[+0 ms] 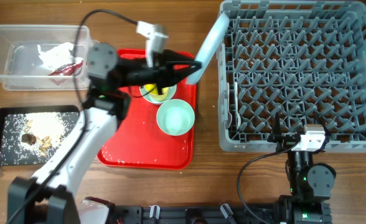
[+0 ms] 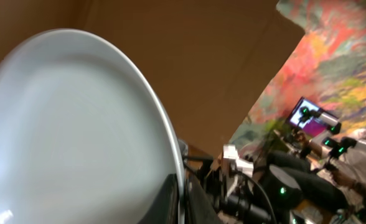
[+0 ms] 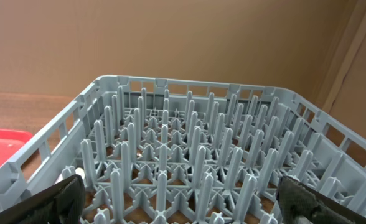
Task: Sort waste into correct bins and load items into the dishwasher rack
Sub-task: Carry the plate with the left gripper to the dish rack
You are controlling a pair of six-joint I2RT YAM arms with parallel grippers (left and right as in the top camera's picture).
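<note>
Your left claw point(image 1: 193, 66) is clamped shut on the lower rim of the pale blue plate point(image 1: 211, 37). The plate stands on edge, tilted, just beside the left wall of the dishwasher rack point(image 1: 295, 7). Your right claw point(image 3: 183, 202) hangs at the rack's near wall with its fingers spread wide, holding nothing. The yellow cup point(image 1: 155, 92) and mint green bowl point(image 1: 175, 117) sit on the red tray point(image 1: 121, 152), left of the rack.

The large square grey plastic rack point(image 1: 293, 7) is open from above, with rows of upright pegs point(image 1: 295, 68) across its floor. Its left wall stands just beside the pale blue round plate point(image 1: 206, 46) I hold on edge. My right gripper point(image 3: 183, 200), fingers spread wide, sits at its near wall.
</note>
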